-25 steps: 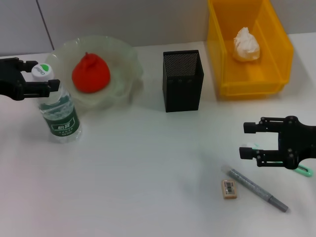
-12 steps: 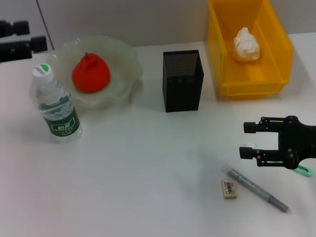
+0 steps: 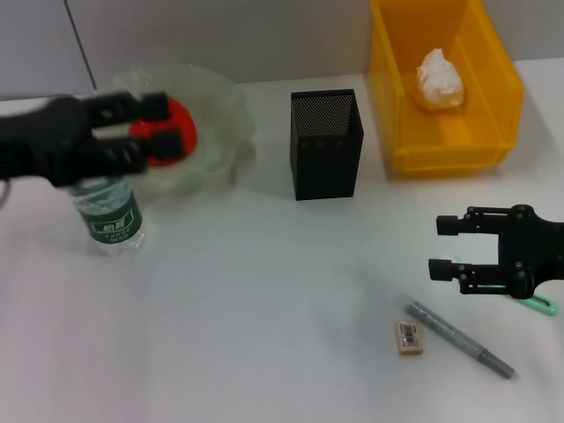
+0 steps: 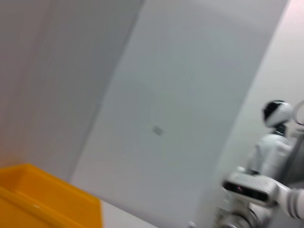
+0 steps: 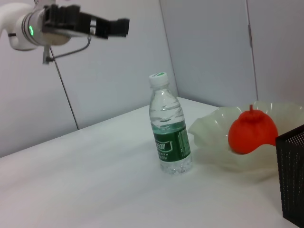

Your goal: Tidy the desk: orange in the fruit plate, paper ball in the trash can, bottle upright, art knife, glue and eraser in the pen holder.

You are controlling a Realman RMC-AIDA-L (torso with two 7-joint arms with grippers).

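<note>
Head cam first: my left claw (image 3: 132, 132) is spread open with nothing in it, up above the bottle (image 3: 107, 211) and the orange (image 3: 167, 132) sitting in the fruit plate (image 3: 225, 106). Bottle's upright on the counter (image 3: 264, 291), long axis vertical. Paper ball (image 3: 439, 79) is in the trash can (image 3: 493, 88). Right claw (image 3: 449, 248) is open and empty too, just above the eraser (image 3: 408, 337) and a grey pen (image 3: 458, 338), with the pen holder (image 3: 326, 145) well off.

Left wrist cam: wall, a yellow bin corner and a white robot.

Right wrist cam: bottle standing, cap up, left claw high overhead. My worry: a low swing clips the bottle over.
</note>
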